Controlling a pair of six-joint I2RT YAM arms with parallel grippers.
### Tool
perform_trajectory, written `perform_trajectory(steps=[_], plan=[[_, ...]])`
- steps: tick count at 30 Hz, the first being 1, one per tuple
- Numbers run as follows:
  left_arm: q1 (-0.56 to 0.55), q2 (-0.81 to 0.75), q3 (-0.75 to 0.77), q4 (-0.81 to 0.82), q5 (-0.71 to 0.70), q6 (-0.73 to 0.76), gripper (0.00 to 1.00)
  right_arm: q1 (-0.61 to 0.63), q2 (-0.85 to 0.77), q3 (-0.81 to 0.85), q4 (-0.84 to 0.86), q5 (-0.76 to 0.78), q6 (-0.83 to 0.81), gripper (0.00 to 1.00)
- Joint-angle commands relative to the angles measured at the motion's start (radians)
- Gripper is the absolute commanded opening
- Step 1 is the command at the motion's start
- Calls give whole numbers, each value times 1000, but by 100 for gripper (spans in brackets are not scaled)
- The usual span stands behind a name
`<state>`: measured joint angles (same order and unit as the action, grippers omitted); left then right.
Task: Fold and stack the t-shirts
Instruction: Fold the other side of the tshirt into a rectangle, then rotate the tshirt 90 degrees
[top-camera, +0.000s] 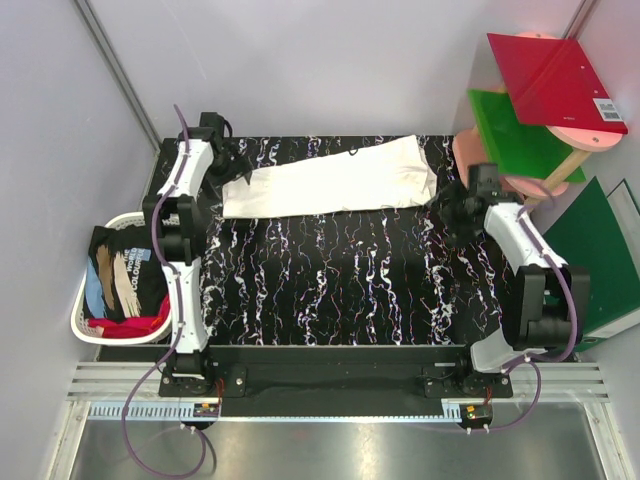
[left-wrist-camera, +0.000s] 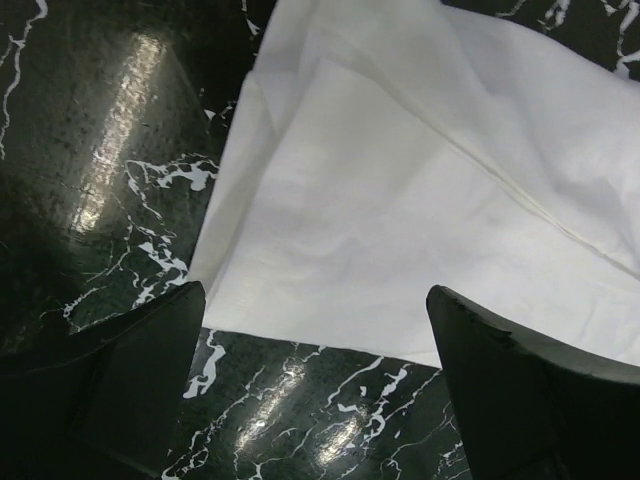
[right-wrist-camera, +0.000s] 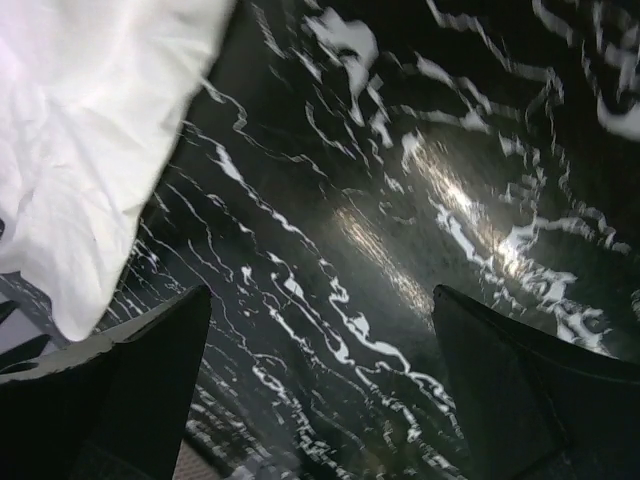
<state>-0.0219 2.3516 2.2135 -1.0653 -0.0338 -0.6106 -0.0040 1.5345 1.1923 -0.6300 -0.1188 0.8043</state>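
Left gripper (left-wrist-camera: 315, 295) and right gripper (right-wrist-camera: 320, 292), jaws apart and empty, flank the cream-white cloth t-shirt (top-camera: 330, 178), folded lengthwise at the far edge of the black marbled table (top-camera: 350, 290); a crosswise fold, requiring end grasps, is judged next.

Cream-white cloth t-shirt (top-camera: 330, 178): looked soft, matt, lightly creased.
Black white-veined tabletop (top-camera: 340, 290): was smooth, v. glossy, caught glare.
Red flat board (top-camera: 555, 80): looked stiff, smooth.
White slotted basket (top-camera: 80, 305): looked plastic.

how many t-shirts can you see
3: a white shirt at the far side of the table; a black-and-tan shirt and a red shirt piled in the basket on the left. More may be hidden underneath.
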Motion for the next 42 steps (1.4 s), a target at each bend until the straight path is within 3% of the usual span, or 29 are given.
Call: perform_trajectory(steps=[1,6,19,22,23,25,26,33,42], plan=[[20,-57,-41,51,-2,6,99,10,-57,-161,128,-180,318,100],[86,1,-12,71,84,2,99,10,-2,-232,266,-223,441,100],[123,106,17,85,195,-14,99,10,223,-330,671,-265,748,100],[122,120,20,96,224,-18,85,10,265,-315,708,-255,776,100],[122,127,21,97,232,-20,55,9,277,-307,719,-258,783,100],[123,130,14,97,245,-29,13,9,314,-277,740,-269,791,100],[122,133,9,96,248,-31,0,10,325,-264,740,-272,789,100],[116,75,-84,96,264,-15,0,9,398,-185,757,-292,800,99],[27,-113,-381,85,226,20,0,10,461,-93,733,-277,740,98]])
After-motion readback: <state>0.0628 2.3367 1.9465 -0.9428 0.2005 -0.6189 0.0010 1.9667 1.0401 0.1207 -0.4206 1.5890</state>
